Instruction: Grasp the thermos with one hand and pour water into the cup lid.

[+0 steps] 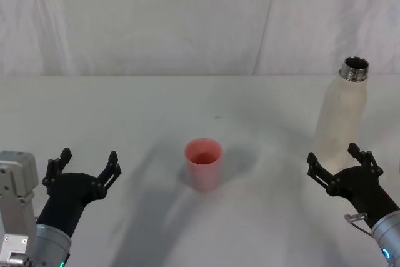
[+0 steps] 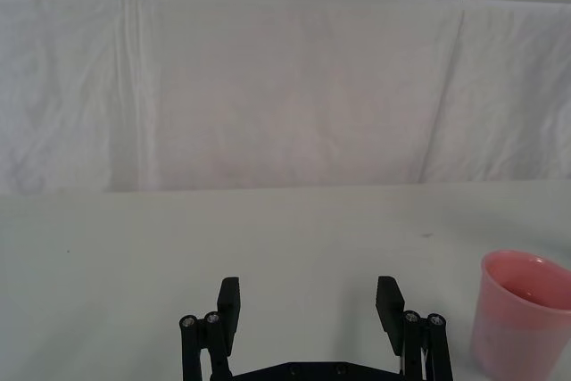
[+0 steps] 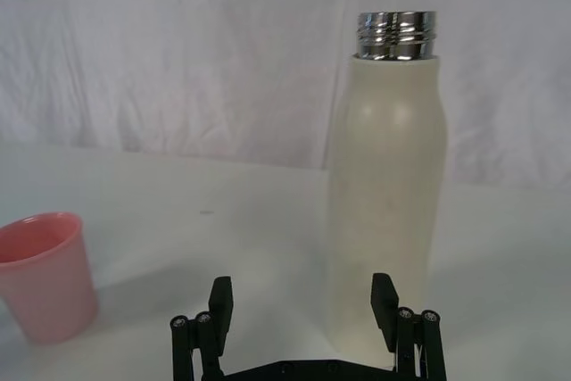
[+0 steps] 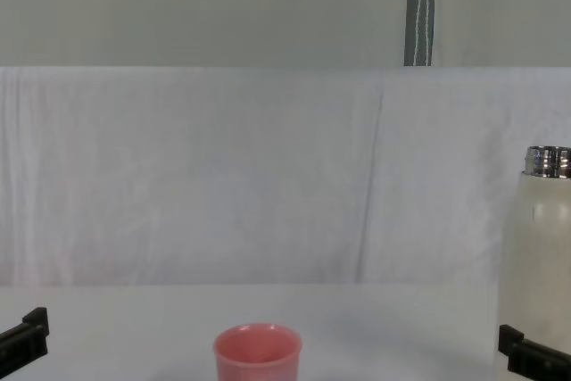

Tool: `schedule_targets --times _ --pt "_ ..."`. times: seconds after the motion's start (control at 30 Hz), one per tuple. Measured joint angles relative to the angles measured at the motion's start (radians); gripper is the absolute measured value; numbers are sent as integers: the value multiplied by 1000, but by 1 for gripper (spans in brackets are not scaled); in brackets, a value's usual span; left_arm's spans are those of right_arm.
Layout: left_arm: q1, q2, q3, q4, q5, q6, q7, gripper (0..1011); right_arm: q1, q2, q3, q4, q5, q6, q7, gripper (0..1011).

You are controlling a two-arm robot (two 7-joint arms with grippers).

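- Head view: the thermos (image 1: 342, 114) stands upright on the white surface (image 1: 187, 98), toward the robot's right, with its shiny threaded steel neck uncovered at the top.
- The cream-white body of the thermos (image 3: 385, 185) rises tall in the right wrist view, rounded at the shoulders, its base on the surface.
- The cup lid (image 1: 203, 163) sits upright near the middle of the surface, well apart from the thermos and to its left; it is pink, slightly tapered, and its mouth faces up.
- In the chest view the cup lid (image 4: 257, 352) shows low in the centre, while the thermos (image 4: 540, 256) stands at the right edge, far taller than the cup.
- The right end effector (image 1: 344, 161) hovers just in front of the lower part of the thermos, its two black jaws spread wide and holding nothing.
- In the right wrist view the right end effector (image 3: 303, 302) has its fingers (image 3: 220, 299) parted, and the thermos stands beyond them, lined up with the finger on one side rather than centred in the gap; no contact shows.
- The left end effector (image 1: 82, 164) waits at the near left of the surface, well away from the cup lid, its jaws also spread and empty.
- The left wrist view shows the left end effector (image 2: 308, 302) with its fingers (image 2: 389, 302) apart over bare surface, and the cup lid (image 2: 525, 314) off to one side.
- A white draped cloth (image 4: 268, 176) hangs behind the surface as a backdrop.
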Motion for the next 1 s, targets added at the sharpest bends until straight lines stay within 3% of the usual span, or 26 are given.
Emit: schedule_targets --times 0.53,1.0 --pt "0 0 0 0 0 0 0 1001 -3 6 -29 10 7 -1 9 1001" --pt "0 0 0 0 0 0 0 1001 -2 5 -28 13 7 -3 9 1001"
